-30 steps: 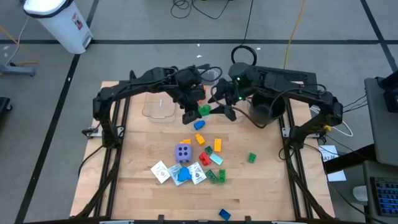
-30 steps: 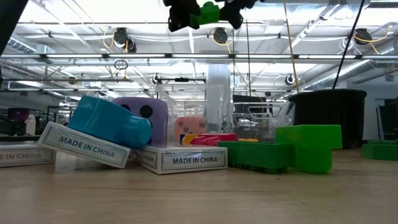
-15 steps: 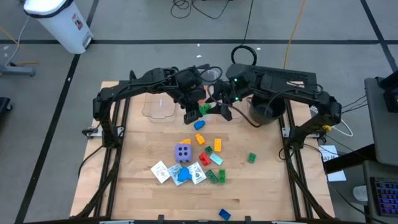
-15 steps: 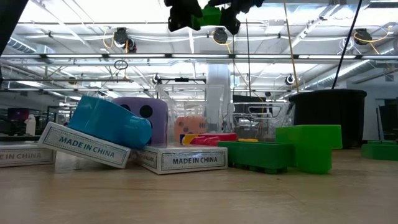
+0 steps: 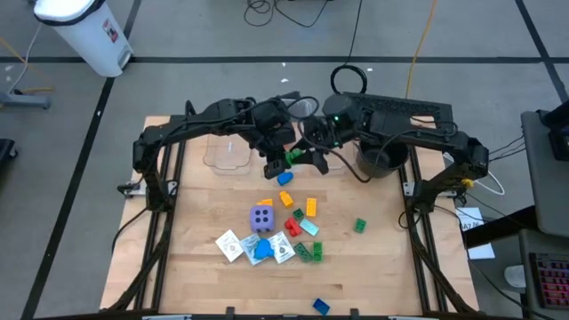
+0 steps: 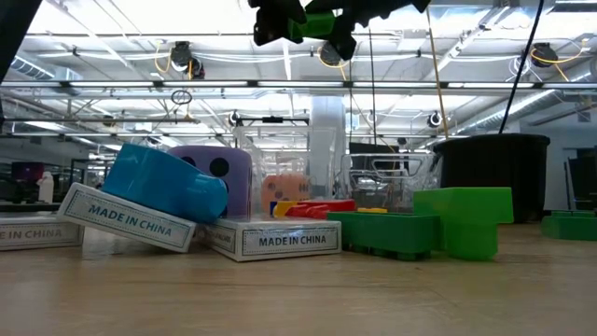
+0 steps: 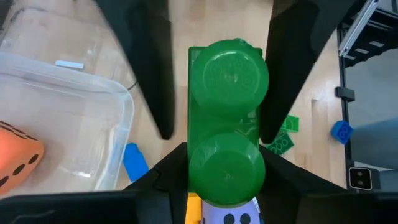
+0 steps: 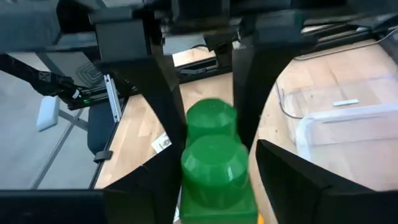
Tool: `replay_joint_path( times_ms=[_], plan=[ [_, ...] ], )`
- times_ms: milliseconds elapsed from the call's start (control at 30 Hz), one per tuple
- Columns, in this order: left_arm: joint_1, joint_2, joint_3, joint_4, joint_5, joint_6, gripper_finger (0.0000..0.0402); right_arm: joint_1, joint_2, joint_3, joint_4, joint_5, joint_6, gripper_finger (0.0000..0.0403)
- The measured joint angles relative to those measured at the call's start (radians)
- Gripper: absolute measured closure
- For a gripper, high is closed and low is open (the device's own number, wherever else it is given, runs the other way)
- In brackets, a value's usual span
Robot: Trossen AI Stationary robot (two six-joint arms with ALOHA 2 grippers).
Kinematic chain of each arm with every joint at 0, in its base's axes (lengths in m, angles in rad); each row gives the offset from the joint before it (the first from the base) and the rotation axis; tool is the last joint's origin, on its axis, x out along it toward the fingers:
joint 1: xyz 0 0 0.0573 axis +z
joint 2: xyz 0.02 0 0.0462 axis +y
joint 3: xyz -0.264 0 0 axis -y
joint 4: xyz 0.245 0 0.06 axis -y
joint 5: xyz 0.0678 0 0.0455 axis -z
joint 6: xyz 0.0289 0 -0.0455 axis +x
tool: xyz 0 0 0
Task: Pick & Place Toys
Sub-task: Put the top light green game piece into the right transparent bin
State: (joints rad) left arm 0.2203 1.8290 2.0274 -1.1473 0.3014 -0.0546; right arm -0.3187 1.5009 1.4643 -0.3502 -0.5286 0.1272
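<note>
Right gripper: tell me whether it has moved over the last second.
Yes. In the high view the right gripper has shifted away from the black pot, toward the left gripper and its green brick.

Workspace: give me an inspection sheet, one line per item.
Surface: wooden table, bare toward its left edge.
Job's things: green brick held aloft between both grippers; purple die, cards and bricks piled mid-table; orange die in a clear bin.
Clutter: black pot at the right edge.
Grippers: left gripper shut on the green brick; right gripper around its other end, grip unclear.
Cables: yellow cable and black cable on the floor.
Surroundings: white bin behind the table.
</note>
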Motion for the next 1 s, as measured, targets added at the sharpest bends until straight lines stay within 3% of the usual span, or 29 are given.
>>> replay_joint_path(
  times_ms=[133, 233, 433, 767, 1000],
  plan=[
    [-0.001, 0.000, 0.000, -0.001, -0.012, -0.002, 0.0242, 0.000, 0.000, -0.005, 0.001, -0.001, -0.001, 0.0250],
    [-0.001, 0.000, 0.000, -0.001, -0.013, -0.003, 0.0255, 0.000, 0.000, -0.005, 0.002, -0.001, -0.001, 0.0265],
    [-0.001, 0.000, 0.000, -0.001, -0.012, -0.004, 0.0264, 0.000, 0.000, -0.006, 0.002, -0.001, 0.008, 0.0256],
    [0.020, -0.011, 0.000, -0.005, -0.012, -0.002, 0.0120, -0.015, -0.009, -0.007, 0.011, 0.017, -0.001, 0.0268],
    [0.085, -0.125, 0.000, -0.012, -0.019, -0.014, 0.0083, -0.064, -0.051, -0.007, -0.042, 0.142, -0.007, 0.0268]
  ],
)
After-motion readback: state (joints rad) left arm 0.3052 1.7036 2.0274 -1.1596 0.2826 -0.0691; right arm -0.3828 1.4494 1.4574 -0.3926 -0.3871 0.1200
